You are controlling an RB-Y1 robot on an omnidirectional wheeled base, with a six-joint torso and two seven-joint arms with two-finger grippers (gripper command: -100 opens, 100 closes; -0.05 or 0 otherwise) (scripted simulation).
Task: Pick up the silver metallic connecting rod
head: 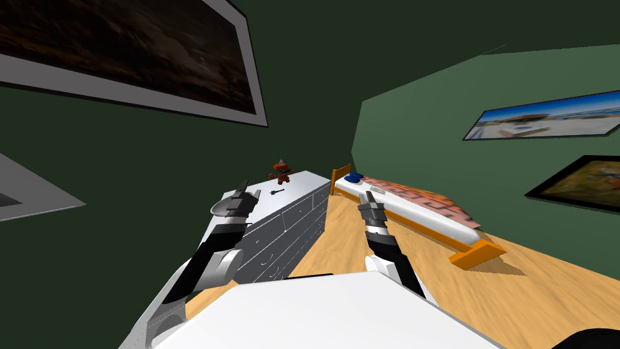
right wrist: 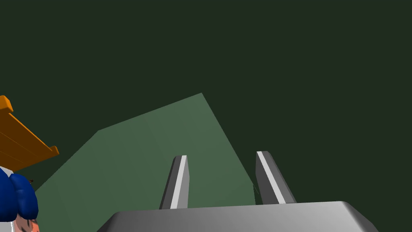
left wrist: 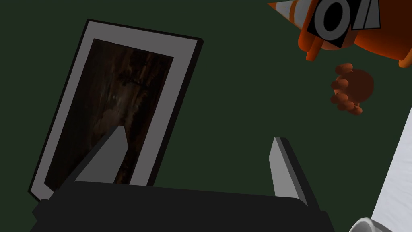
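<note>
The connecting rod [head: 277, 191] is a small, thin, dark piece lying on the pale top of a grey dresser [head: 306, 180], just in front of an orange toy figure [head: 281, 171]. My left gripper [head: 246, 190] hovers over the dresser top, a little short of the rod and to its left. In the left wrist view that gripper [left wrist: 199, 139] is open with nothing between its fingers, pointing at the dark green wall, and the toy figure [left wrist: 350, 36] is close beside it. My right gripper [head: 367, 197] is open over the floor between dresser and bed; its wrist view confirms this [right wrist: 221, 155].
A grey bowl [head: 221, 208] sits on the dresser next to my left hand. A bed [head: 424, 212] with an orange frame and a blue pillow [head: 354, 177] stands to the right, with wooden floor [head: 339, 242] between it and the dresser drawers.
</note>
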